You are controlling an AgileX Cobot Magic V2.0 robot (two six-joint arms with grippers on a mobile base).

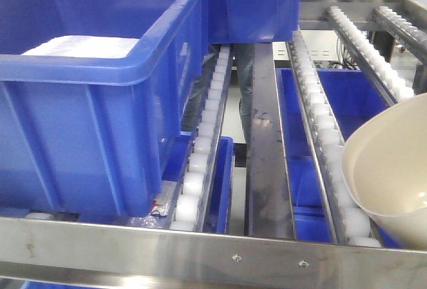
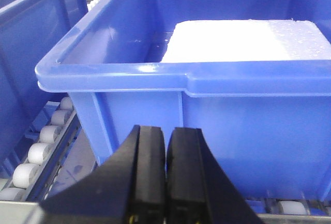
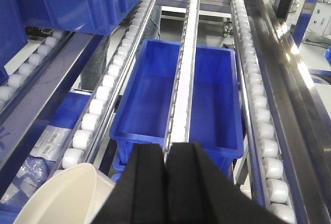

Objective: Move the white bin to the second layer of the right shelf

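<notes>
The white bin (image 1: 390,169) is tilted at the front right of the roller shelf layer, over a roller track (image 1: 320,115) and just behind the steel front rail (image 1: 200,252). In the right wrist view the bin (image 3: 57,198) lies at the lower left, and its rim runs under my left finger. My right gripper (image 3: 166,149) is shut, apparently on the bin's rim, above the middle roller track (image 3: 183,69). My left gripper (image 2: 166,131) is shut and empty, close to the front wall of a large blue crate (image 2: 243,120).
The large blue crate (image 1: 80,129) holds a white slab (image 1: 80,47) and fills the left tracks. Another blue crate (image 1: 260,2) stands behind it. A steel bar (image 1: 267,142) divides the shelf. An empty blue crate (image 3: 150,94) sits on the layer below.
</notes>
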